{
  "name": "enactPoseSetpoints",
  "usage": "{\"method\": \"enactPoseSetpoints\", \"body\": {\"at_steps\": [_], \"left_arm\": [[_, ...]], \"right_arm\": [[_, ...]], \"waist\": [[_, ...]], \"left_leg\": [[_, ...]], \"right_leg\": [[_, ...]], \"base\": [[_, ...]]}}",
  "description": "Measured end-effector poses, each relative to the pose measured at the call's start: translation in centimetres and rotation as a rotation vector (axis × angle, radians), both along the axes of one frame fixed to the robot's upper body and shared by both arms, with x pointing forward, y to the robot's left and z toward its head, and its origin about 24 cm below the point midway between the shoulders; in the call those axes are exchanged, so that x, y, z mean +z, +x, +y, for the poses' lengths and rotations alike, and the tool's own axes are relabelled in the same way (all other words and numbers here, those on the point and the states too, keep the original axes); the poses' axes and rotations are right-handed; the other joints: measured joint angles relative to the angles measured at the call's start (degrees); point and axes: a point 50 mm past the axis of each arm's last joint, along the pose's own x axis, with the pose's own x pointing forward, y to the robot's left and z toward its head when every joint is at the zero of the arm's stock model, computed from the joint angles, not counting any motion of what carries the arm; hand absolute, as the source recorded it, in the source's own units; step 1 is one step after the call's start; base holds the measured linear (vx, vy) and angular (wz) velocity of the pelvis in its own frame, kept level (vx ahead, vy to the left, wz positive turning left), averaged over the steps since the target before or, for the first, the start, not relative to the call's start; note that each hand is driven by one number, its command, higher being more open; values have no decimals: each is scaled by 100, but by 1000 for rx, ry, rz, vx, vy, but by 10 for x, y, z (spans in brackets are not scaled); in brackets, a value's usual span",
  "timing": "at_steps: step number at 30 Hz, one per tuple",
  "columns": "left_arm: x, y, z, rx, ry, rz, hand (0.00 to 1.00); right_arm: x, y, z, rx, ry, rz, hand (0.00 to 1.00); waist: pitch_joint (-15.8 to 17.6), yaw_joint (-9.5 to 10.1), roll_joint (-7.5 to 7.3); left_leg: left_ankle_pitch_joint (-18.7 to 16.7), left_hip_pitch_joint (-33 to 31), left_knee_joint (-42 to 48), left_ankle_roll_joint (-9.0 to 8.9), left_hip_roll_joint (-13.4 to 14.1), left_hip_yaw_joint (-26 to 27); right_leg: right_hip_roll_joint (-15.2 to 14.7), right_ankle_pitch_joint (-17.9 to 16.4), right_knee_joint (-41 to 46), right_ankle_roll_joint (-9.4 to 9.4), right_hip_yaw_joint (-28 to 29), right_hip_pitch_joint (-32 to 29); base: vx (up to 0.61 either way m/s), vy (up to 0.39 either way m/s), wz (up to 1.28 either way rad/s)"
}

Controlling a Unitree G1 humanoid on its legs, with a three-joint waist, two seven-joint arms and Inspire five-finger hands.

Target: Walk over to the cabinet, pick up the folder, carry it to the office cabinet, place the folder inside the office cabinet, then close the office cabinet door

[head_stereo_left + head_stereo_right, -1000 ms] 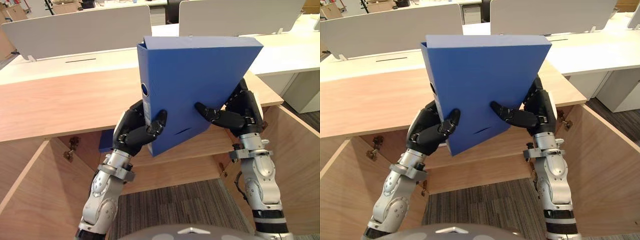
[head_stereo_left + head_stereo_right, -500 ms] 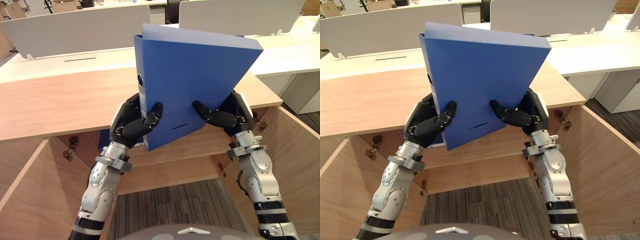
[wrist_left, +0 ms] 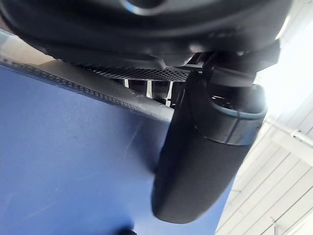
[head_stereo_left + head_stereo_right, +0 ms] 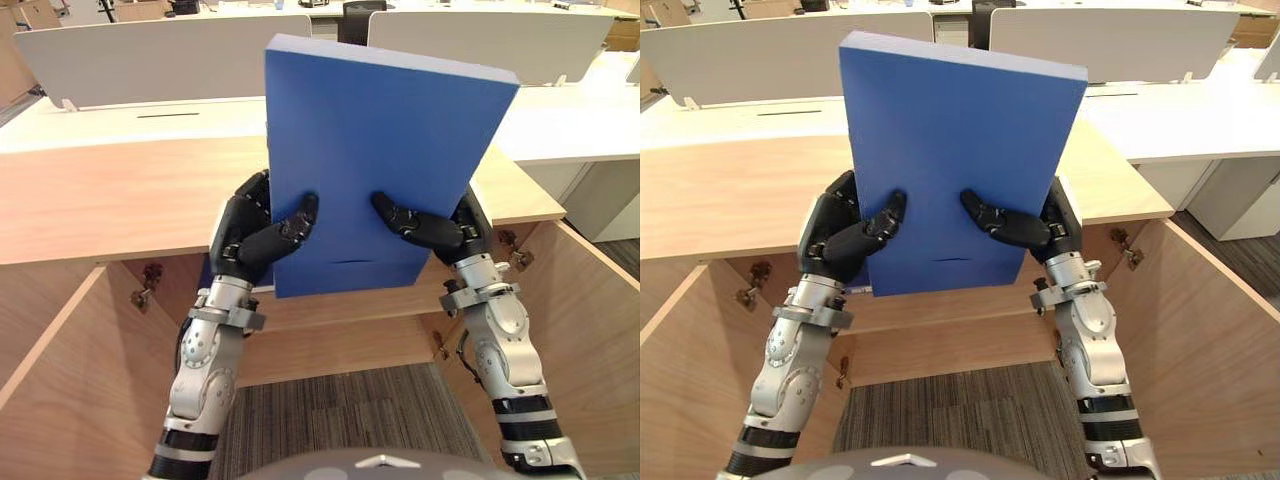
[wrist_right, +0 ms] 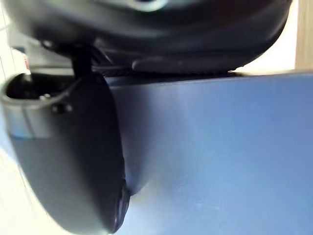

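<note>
Over the cabinet [image 4: 100, 200] edge, left hand [image 4: 250, 240] and right hand [image 4: 440, 232] clasp the folder [image 4: 380, 140].

- Light-brown wooden cabinet [image 4: 120, 200]: its flat top board runs across the view from left to right.
- Two wooden cabinet doors, left [image 4: 60, 400] and right [image 4: 595, 330], stand swung open, with a metal hinge [image 4: 150, 275] just under the top.
- Wooden shelf board [image 4: 340, 345] inside the opening; a small blue patch [image 4: 205, 272] shows above it, too hidden to identify.
- Grey striped carpet floor [image 4: 340, 410] lies between the doors.
- White desks [image 4: 570, 120] stand behind the cabinet, with pale grey divider panels [image 4: 140, 55] upright on them.
</note>
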Motion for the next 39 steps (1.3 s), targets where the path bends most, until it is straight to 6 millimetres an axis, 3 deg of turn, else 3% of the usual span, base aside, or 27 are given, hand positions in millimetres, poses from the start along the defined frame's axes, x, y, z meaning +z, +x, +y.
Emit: {"method": "enactPoseSetpoints", "body": {"at_steps": [9, 14, 18, 23, 29, 39], "left_arm": [[34, -25, 5, 211, -21, -189, 100], [36, -42, 30, 430, 1, -215, 100], [18, -59, 54, 626, -1, -108, 100], [-4, -75, 68, 710, 27, 17, 100], [-38, -82, 73, 738, 35, 196, 100], [-120, -99, 68, 702, 140, 622, 100]], "right_arm": [[5, -2, 19, 13, 42, -20, 0], [5, -3, 23, 6, 73, -19, 0], [8, -5, 23, -3, 97, -32, 0], [11, -10, 15, -56, 129, -51, 0], [9, -11, 15, -63, 135, -42, 0], [16, -15, 17, -50, 134, -73, 0]], "waist": [[4, 17, -3], [10, 20, 17], [15, 35, 25], [19, 129, 31], [24, 147, 40], [25, 228, 40]], "left_leg": [[30, -41, -27, 11, -24, -144], [58, -43, -31, 1, -27, -319], [99, -123, -38, -6, -29, -424], [144, -172, -61, -27, -46, -578], [178, -237, -63, -39, -43, -677], [179, -332, -36, -41, -34, -691]], "right_leg": [[-21, -2, -53, 1, -154, 50], [-20, -23, -89, -11, -323, 147], [-20, -36, -91, -17, -435, 129], [-34, -68, -86, -31, -582, 138], [-29, -84, -83, -39, -687, 118], [-27, -85, -88, -39, -700, 32]], "base": [[-12, -21, 9], [-20, -42, 18], [-30, -41, 14], [-27, -36, 15], [-25, -32, 10], [-2, -4, 1]]}}
